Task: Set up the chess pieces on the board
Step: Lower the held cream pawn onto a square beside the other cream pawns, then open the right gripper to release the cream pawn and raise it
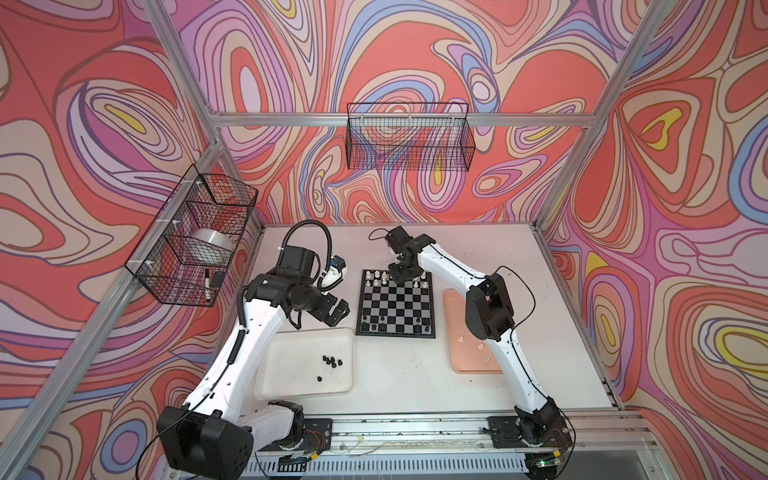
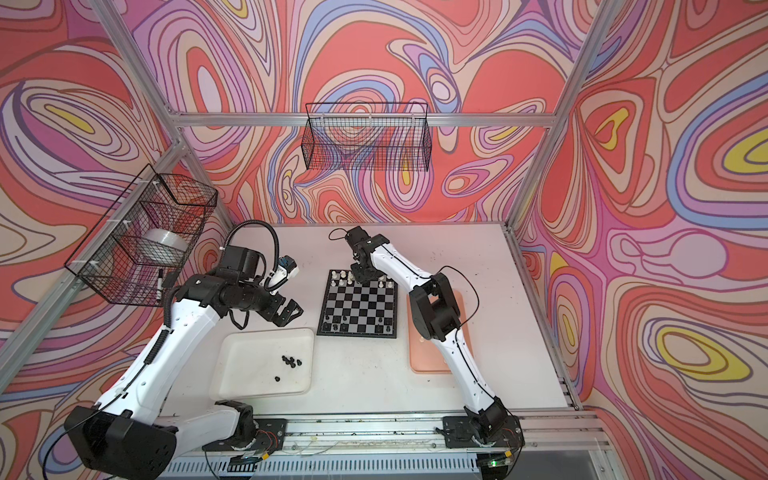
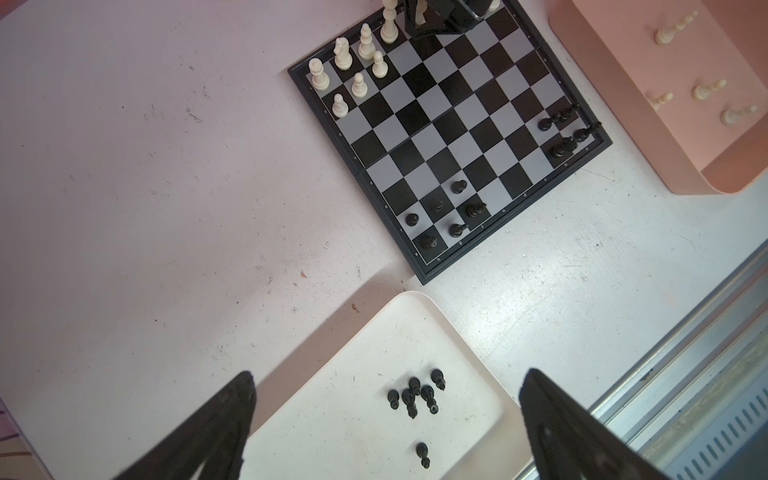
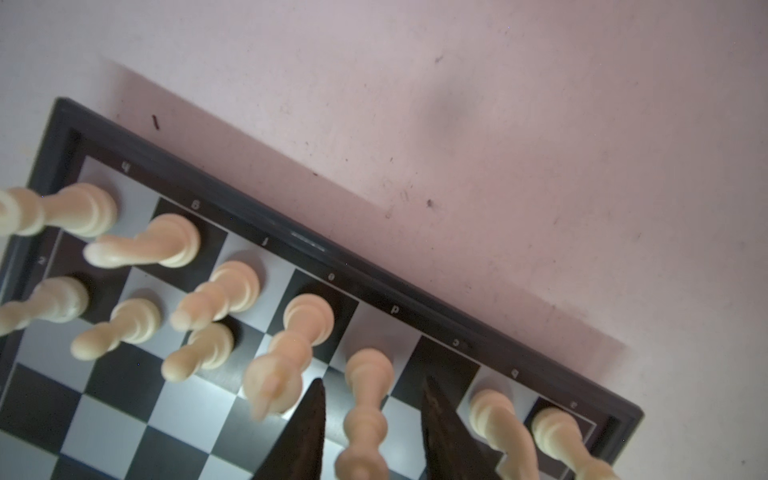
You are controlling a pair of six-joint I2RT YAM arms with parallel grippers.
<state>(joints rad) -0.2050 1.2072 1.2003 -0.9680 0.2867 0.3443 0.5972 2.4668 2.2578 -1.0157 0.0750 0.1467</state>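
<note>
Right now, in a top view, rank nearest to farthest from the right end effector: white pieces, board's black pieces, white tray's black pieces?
1. The white pieces, far rows of the board, at the right end effector.
2. The board's black pieces, near rows.
3. The loose black pieces, in the white tray, front left.

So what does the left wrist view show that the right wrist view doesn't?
Left wrist only: the white tray holding loose black pieces, the pink tray holding spare cream pieces, and more black pieces standing on the board. Right wrist only: the right arm's jaws apart around one standing cream piece, gaps both sides. Both: the board and its cream rows.
</note>
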